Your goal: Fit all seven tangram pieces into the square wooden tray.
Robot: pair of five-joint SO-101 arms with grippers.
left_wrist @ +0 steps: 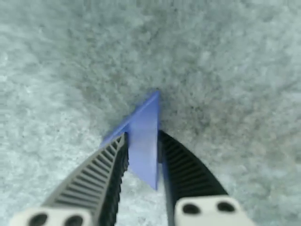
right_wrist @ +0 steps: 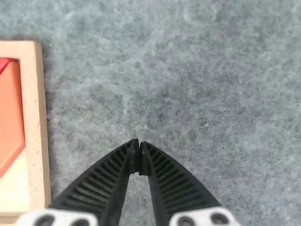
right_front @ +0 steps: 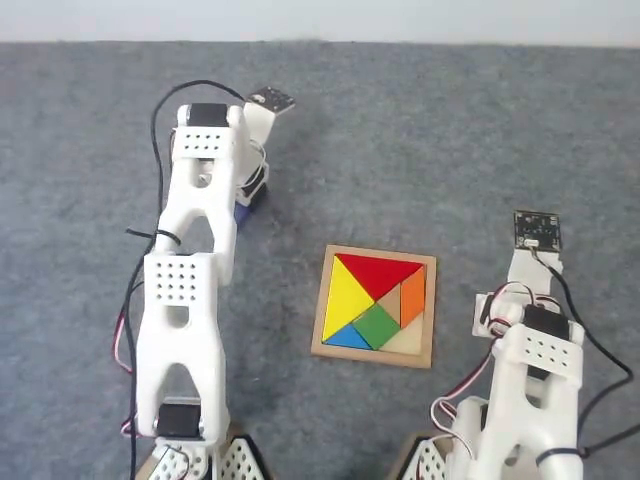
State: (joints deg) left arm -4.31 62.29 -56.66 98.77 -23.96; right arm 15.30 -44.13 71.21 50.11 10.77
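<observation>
My left end effector (left_wrist: 142, 136) pinches a flat blue tangram piece (left_wrist: 146, 115); right end effector (right_wrist: 139, 143) pressed together beside the square wooden tray (right_wrist: 38, 122)

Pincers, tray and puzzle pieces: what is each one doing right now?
Left pincer: shut on the purple piece.
Purple piece: gripped, away from the wooden tray.
Right pincer: shut, empty, beside the tray.
Wooden tray: flat on the carpet, coloured pieces inside, one corner pale.
</observation>
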